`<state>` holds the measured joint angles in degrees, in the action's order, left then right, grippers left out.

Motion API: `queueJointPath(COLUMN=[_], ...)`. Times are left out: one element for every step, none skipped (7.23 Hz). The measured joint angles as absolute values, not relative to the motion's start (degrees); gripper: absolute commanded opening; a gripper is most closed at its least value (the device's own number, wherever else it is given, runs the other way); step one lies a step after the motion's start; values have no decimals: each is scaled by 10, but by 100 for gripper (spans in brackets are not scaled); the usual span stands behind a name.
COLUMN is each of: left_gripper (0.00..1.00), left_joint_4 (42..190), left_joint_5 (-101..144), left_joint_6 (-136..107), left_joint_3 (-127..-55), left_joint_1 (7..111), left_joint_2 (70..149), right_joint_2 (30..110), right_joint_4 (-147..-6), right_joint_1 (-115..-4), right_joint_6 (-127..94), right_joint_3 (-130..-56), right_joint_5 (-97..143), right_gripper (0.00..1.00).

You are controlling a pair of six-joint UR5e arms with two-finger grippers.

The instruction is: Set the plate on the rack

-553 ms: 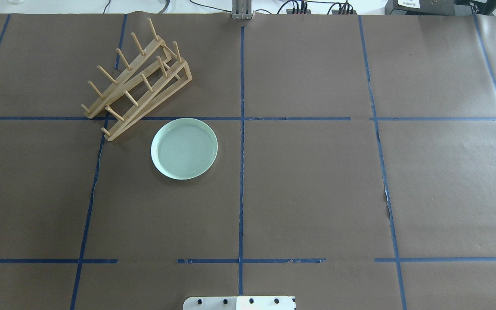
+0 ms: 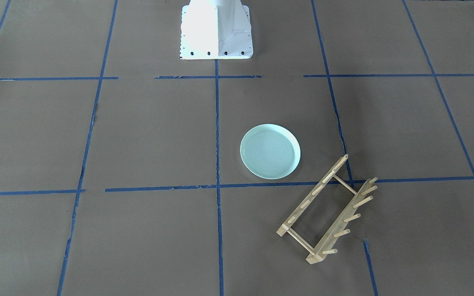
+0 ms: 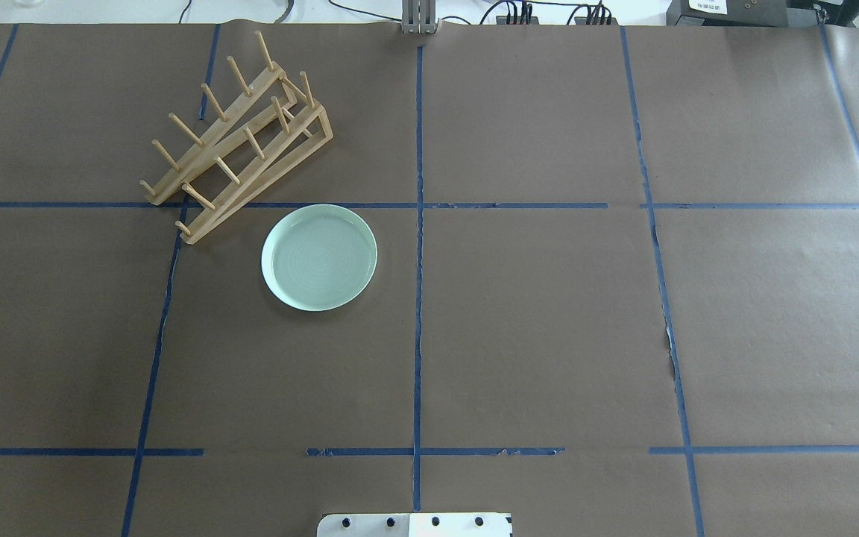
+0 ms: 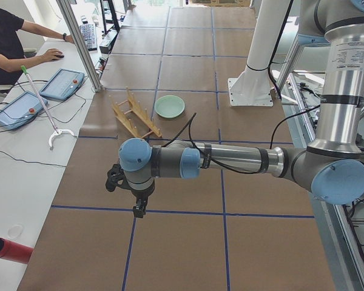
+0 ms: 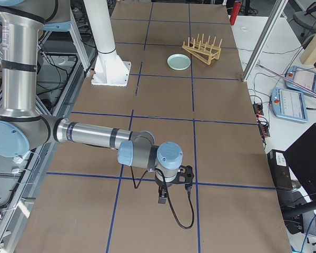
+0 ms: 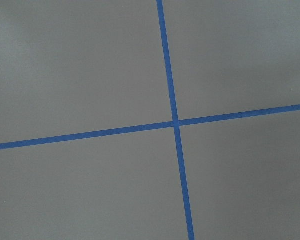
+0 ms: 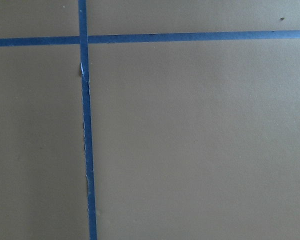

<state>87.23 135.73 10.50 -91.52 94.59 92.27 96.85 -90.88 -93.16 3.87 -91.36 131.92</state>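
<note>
Left gripper (image 4: pixel 139 208) and right gripper (image 5: pixel 162 198) show only in side views, open or closed can't tell, both well away from the mint-green plate (image 3: pixel 319 257), which lies flat on the paper-covered table (image 3: pixel 549 335) just beside the wooden dish rack (image 2: pixel 340 225), not touching.

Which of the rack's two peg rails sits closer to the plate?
The rail on the robot's side of the rack, directly facing the plate without touching it. The other rail lies beyond it, farther from the robot.
</note>
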Motion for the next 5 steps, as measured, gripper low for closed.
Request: queueJointPath(left_gripper=[100,100,100,100,100], left_joint_4=[890,909,929,947,968], left_joint_5=[1358,1359,1359,1367,1383], left_joint_6=[107,103,70,2,-83], left_joint_3=[-918,-918,-922,-936,-962], left_joint_1=[946,946,943,931,899], left_joint_2=[908,894,887,884,884], right_joint_2=[969,969,969,969,969], right_joint_4=[-909,-909,-909,-909,-909], right_joint_1=[-932,-932,-932,-932,-932], right_joint_6=[39,39,39,39,39], right_joint_3=[-913,-913,-914,-914,-914], right_joint_5=[1319,1319,1319,1319,1319], right_gripper=[100,100,100,100,100])
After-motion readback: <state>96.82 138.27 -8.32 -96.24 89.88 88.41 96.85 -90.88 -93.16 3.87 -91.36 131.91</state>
